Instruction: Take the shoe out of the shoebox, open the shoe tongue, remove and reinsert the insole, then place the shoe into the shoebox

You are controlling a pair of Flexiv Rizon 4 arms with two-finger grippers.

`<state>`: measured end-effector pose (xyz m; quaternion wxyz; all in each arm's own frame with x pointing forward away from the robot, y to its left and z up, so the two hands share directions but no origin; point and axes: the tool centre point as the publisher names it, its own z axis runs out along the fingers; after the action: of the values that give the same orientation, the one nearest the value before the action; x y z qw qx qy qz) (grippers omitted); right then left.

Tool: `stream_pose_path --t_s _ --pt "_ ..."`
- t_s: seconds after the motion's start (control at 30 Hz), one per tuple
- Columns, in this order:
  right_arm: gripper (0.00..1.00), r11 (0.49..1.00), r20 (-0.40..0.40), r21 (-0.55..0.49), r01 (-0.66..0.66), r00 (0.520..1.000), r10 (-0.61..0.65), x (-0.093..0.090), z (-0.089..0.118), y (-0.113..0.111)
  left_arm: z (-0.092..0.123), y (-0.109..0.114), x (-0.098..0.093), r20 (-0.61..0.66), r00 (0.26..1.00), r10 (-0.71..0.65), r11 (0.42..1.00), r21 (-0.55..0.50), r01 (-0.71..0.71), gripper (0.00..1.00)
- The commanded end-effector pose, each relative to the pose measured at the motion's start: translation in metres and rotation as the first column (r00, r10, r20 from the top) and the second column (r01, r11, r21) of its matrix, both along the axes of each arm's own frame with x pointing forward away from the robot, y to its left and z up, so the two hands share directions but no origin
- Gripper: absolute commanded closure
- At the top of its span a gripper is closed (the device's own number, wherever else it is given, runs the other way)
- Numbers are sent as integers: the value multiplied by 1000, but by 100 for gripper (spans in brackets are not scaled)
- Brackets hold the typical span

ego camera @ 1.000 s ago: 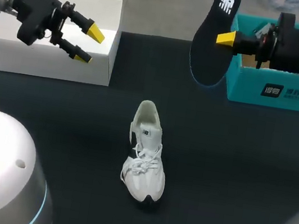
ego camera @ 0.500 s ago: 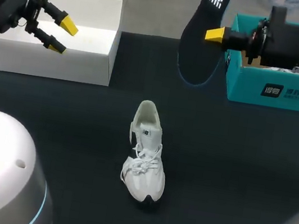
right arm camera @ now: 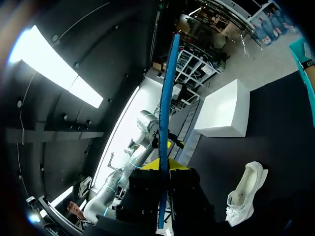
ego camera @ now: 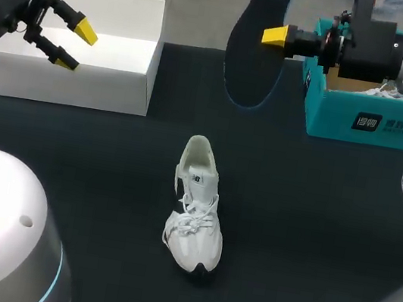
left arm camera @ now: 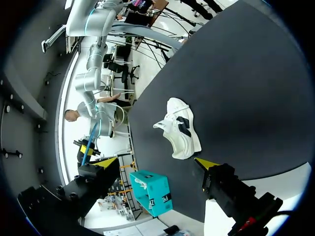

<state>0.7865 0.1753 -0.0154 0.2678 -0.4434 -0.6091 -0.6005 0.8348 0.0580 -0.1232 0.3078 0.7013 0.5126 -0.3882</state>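
Since a second earlier, the insole (ego camera: 248, 59) had drifted left and a bit higher with the right arm, while the left arm had backed off toward its own side. The shoe hadn't budged.

The insole hung upright in the air, toe end down, pinched at its edge by the right hand (ego camera: 277, 36). The right wrist view showed it edge-on between the two tips, so that hand was clamped on it for sure. Holding it vertical probably made sense for sliding it back in toe first.

The shoe (ego camera: 196, 208) sat mid-worktop (ego camera: 310, 237), toe toward the robot, with its collar gaping open and facing up. Looked like it was parked there so the opening stayed reachable, with nothing bracing it.

The left hand (ego camera: 76, 45) hovered over the white box (ego camera: 82, 78), fingers spread and holding nothing, likely waiting to steady the shoe. The teal shoebox (ego camera: 360, 119) stood at the far right, behind the right wrist, ready for the final drop-in.
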Motion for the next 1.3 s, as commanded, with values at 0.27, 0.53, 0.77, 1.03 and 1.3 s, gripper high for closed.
stream_pose_path --t_s 0.27,0.53,0.77,1.03,1.3 --pt "100 994 175 -93 65 983 -48 19 -7 34 0 1 1 1 1000 -2 1000 2 2 0" --pt "100 994 175 -93 65 983 -48 19 -7 34 0 1 1 1 1000 -2 1000 2 2 0" --pt "100 969 338 -237 66 941 19 23 -38 54 0 1 1 1 1000 -2 1000 2 2 0" --pt "100 961 352 -274 45 934 57 41 -82 65 0 1 1 1 1000 -2 1000 2 2 0" --pt "100 972 264 -235 17 963 47 49 -125 68 0 1 1 1 1000 -2 1000 2 2 0"
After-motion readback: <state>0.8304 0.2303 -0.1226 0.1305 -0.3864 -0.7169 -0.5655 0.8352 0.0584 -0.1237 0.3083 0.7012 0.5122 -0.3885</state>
